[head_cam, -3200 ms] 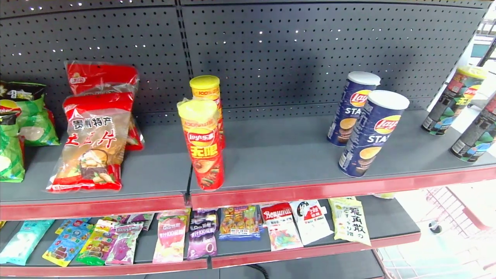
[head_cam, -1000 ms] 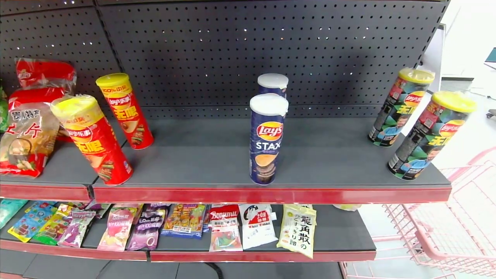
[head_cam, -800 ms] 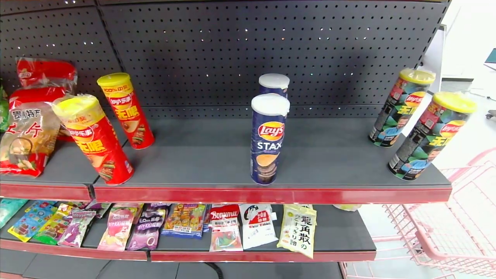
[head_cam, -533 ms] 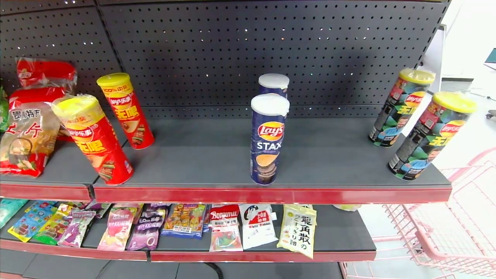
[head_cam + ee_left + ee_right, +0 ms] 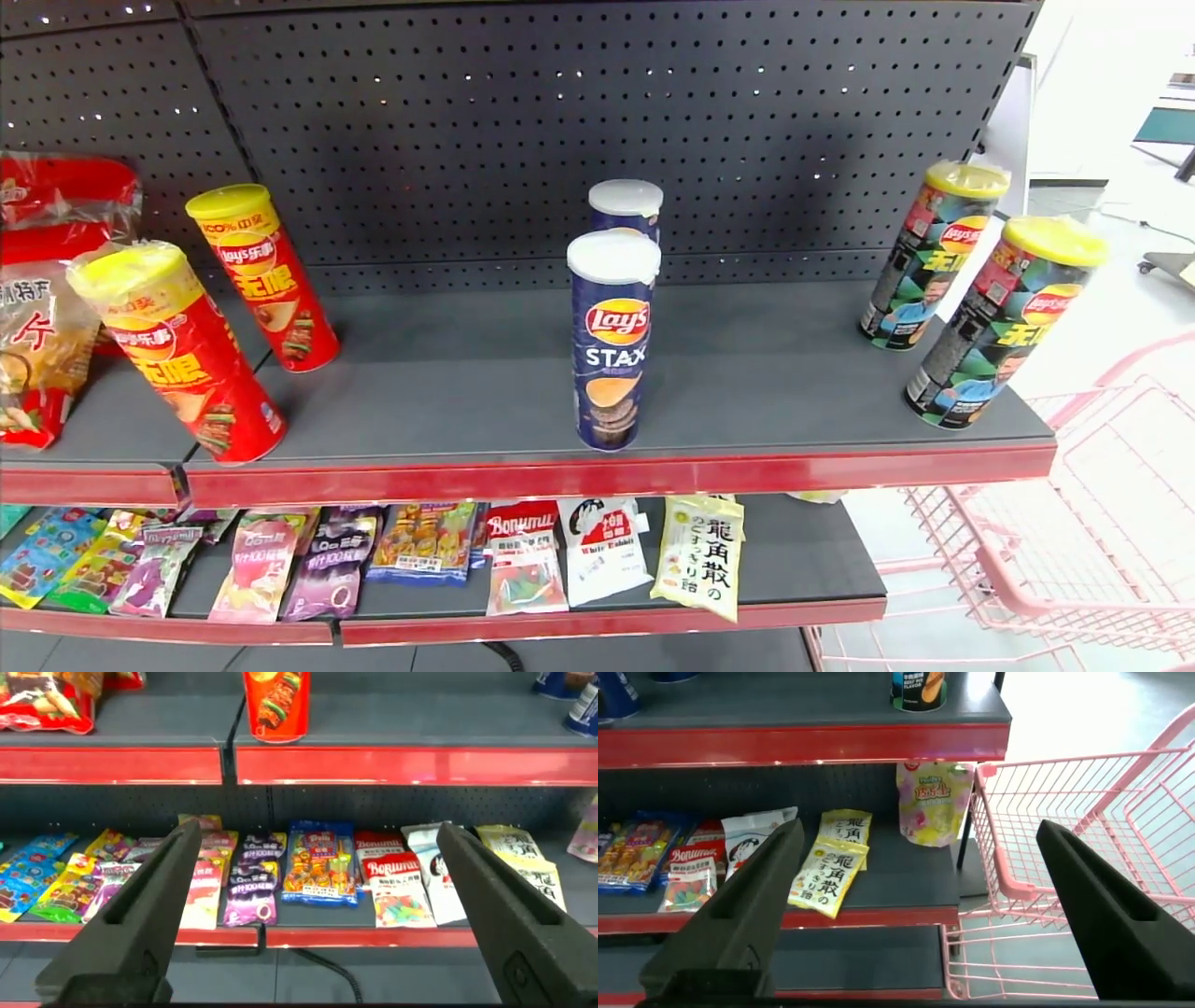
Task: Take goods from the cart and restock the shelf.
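Back panel: the dark perforated back panel (image 5: 560,112) rises behind both shelves.
Upper shelf: the grey upper shelf (image 5: 448,392) has a red front lip. It carries bags at its left end and three pairs of canisters, with bare board between the pairs.
Lower shelf: the lower shelf (image 5: 803,551) sits directly beneath, in the same grey and red, with packets lying flat along it.
Cart: the pink wire cart (image 5: 1027,607) stands low, just beside the right end of the lower shelf. What goods it holds I cannot tell.
Left end effector: the left end effector (image 5: 318,829) hangs in front of the lower shelf, facing the packet row. Its fingers are spread wide and grip nothing.
Right end effector: the right end effector (image 5: 920,826) faces the right end of the lower shelf, with the cart alongside. Its fingers are spread wide and grip nothing.
Red bags: the red bags (image 5: 42,317) stand one behind the other at the far left of the upper shelf.
Red canisters: the red canisters (image 5: 177,355) have yellow lids and stand left of centre. One is near the lip and the other is farther back.
Green-and-black canisters: the green-and-black canisters (image 5: 1004,327) have yellow lids and stand at the right end, front and rear.
Blue canisters: the blue canisters (image 5: 611,345) have white lids and stand mid-shelf, one right behind the other.
Packets: the bright candy packets (image 5: 420,546) overlap in a row. A pale yellow packet (image 5: 700,560) ends the row on the right.
Pouch: a yellow-green pouch (image 5: 934,803) sits at the right end of the lower shelf, apart from the row.
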Controlling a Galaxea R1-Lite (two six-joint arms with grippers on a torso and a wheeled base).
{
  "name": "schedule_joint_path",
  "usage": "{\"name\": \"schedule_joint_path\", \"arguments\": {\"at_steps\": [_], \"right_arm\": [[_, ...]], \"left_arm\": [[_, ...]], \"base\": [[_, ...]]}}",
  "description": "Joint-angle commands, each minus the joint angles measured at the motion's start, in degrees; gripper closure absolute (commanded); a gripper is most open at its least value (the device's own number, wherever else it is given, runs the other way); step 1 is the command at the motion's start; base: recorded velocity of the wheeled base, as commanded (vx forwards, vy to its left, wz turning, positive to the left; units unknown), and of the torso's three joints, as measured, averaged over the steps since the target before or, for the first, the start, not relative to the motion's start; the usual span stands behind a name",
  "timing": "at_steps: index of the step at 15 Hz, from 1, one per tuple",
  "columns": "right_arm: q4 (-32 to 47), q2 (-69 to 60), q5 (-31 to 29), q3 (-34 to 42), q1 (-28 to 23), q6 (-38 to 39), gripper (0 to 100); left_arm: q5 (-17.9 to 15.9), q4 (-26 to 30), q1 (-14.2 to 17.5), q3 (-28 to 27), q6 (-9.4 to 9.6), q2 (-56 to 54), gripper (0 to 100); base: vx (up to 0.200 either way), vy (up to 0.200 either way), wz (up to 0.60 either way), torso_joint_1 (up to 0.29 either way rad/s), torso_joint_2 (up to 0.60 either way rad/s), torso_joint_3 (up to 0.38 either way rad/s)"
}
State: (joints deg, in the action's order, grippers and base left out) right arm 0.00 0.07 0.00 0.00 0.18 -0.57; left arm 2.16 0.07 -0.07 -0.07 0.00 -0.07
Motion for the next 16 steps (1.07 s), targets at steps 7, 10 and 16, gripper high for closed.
{"name": "schedule_joint_path", "arguments": {"at_steps": [7,10,16], "right_arm": [[0.0,0.01,0.0,0.0,-0.01,-0.04,0],[0.0,0.1,0.0,0.0,-0.01,-0.13,0],[0.0,0.1,0.0,0.0,-0.01,-0.04,0]], "left_arm": [[0.04,0.01,-0.01,-0.01,0.09,0.07,0],[0.04,0.01,-0.01,-0.01,0.0,0.07,0],[-0.05,0.01,-0.01,-0.01,0.09,0.07,0]], "base": [[0.143,0.0,0.0,-0.002,0.0,0.005],[0.0,0.0,0.0,0.0,0.0,0.0],[-0.067,0.0,0.0,0.001,0.0,0.001]]}}
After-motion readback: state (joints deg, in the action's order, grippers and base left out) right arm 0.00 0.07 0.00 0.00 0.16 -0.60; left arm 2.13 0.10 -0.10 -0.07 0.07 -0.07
